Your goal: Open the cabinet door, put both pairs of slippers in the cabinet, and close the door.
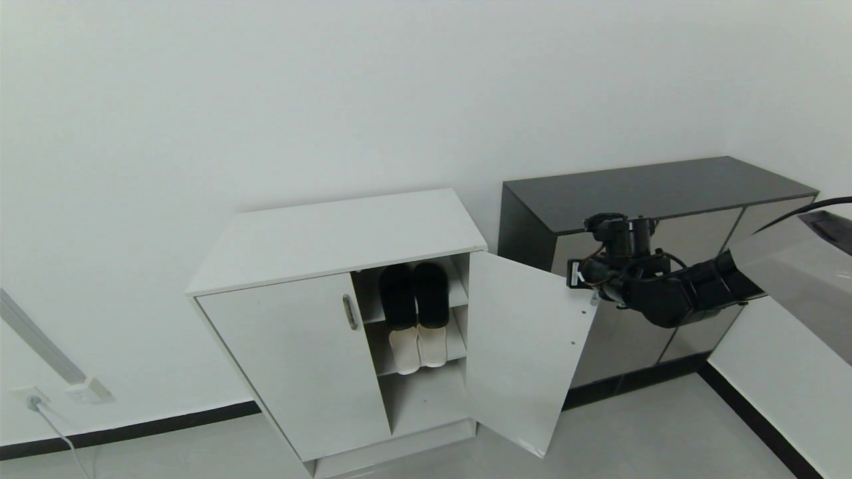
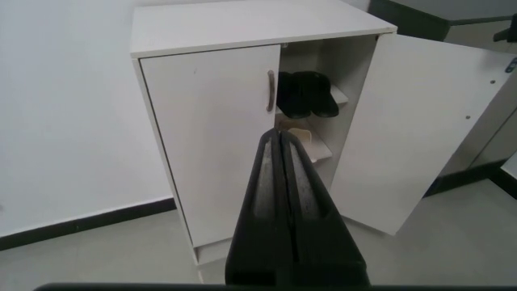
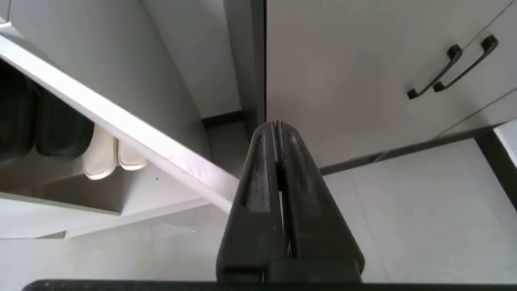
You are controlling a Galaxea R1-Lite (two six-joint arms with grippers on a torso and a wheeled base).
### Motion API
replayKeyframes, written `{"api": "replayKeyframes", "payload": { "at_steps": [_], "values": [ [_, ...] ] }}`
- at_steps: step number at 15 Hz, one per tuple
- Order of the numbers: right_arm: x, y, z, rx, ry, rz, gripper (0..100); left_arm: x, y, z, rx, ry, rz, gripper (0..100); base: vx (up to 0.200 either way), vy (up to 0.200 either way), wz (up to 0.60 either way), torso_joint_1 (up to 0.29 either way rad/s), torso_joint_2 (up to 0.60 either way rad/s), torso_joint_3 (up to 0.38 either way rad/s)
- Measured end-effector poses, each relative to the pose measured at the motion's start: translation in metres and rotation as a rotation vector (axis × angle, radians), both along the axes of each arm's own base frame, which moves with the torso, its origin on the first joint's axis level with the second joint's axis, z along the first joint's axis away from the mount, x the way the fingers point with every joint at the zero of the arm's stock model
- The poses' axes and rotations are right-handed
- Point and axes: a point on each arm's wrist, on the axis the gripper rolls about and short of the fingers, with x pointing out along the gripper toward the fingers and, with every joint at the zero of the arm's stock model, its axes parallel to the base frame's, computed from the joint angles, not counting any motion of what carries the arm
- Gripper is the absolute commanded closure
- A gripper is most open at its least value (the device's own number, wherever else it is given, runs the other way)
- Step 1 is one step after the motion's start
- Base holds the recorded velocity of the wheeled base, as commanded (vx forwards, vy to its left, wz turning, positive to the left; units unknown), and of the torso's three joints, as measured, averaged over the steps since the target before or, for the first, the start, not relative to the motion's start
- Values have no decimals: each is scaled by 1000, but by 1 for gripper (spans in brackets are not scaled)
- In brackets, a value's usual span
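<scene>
The white cabinet (image 1: 333,236) has its left door (image 1: 293,359) closed and its right door (image 1: 522,339) swung open. Black slippers (image 1: 414,294) lie on the upper shelf, white slippers (image 1: 419,346) on the shelf below. My right gripper (image 1: 575,275) is shut and sits against the open door's top outer corner. In the right wrist view its fingertips (image 3: 275,131) are by the door's top edge (image 3: 121,121), with the white slippers (image 3: 105,155) beyond. My left gripper (image 2: 279,136) is shut with nothing in it, in front of the cabinet, partly hiding the white slippers (image 2: 300,136).
A dark-topped grey cabinet (image 1: 655,186) stands right of the white one, close behind the open door. Its door handles (image 3: 452,66) show past my right gripper. A wall socket with a cable (image 1: 33,401) is at the far left. Grey floor (image 1: 632,439) lies in front.
</scene>
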Motion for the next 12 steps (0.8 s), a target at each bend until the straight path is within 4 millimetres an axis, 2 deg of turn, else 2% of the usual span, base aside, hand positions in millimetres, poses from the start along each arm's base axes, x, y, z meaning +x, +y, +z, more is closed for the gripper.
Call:
{"api": "replayKeyframes", "payload": {
  "at_steps": [12],
  "values": [
    [3,0,-14,-13,28,-4,100,0,0,0,-1,0,1,100,0,0,0,0,0,0]
  ]
}}
